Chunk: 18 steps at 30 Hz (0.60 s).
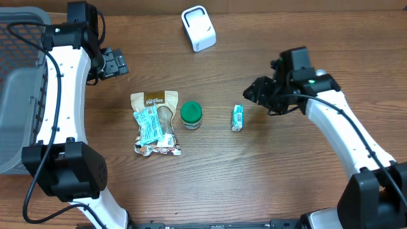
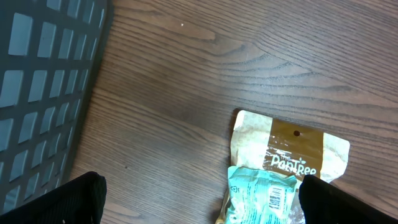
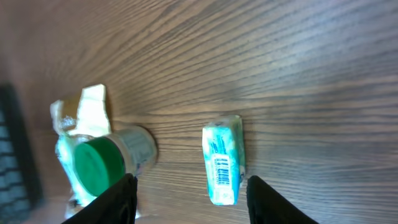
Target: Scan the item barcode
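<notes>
**A:** Where does the packet (image 3: 222, 158) lie?

**B:** Flat on the table (image 1: 299, 184), just beside the jar (image 1: 191, 115), with its barcode (image 3: 219, 169) facing up. The scanner (image 1: 198, 28) stands well apart from it, at the far edge.

**A:** Does the right gripper (image 3: 189, 186) have it?

**B:** No. Its jaws stand apart. The wrist view shows the packet lying in line with the gap, just ahead of the fingertips (image 3: 127, 186), and neither finger touches it. From overhead the gripper sits near the packet, on its right.

**A:** And the left gripper (image 1: 116, 63)?

**B:** Spread wide and holding nothing. It hovers off by the basket (image 1: 16, 95), near the pouch (image 2: 292, 149).

**A:** So which step is this?

**B:** Probably the pick-up. The packet is in no grip and nowhere near the scanner, so the scan looks not yet done.

**A:** What does the next move call for?

**B:** The right arm would need to bring its fingers down astride the packet's long sides and close without covering the barcode. Then it would lift the packet and carry it up to the scanner, with the code turned toward the scanner's face.
</notes>
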Motion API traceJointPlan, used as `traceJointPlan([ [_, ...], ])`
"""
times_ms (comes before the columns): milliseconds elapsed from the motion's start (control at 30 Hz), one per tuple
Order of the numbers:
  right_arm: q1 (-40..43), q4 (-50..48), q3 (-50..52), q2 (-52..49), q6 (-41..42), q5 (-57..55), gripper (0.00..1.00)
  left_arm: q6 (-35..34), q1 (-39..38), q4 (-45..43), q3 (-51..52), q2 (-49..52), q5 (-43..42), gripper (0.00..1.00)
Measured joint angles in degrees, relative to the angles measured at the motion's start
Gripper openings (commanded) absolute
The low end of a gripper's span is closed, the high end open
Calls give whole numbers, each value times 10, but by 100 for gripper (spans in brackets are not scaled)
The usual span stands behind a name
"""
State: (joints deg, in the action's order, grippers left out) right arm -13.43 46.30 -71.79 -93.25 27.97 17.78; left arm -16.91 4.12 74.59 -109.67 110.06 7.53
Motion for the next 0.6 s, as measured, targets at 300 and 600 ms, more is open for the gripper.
traceJointPlan([
  [300,-149,49,-5,-6,-14,-172,100,0,0,0,0,0,0,100],
  [600,-170,45,-5,-92,-22,-222,100,0,0,0,0,0,0,100],
])
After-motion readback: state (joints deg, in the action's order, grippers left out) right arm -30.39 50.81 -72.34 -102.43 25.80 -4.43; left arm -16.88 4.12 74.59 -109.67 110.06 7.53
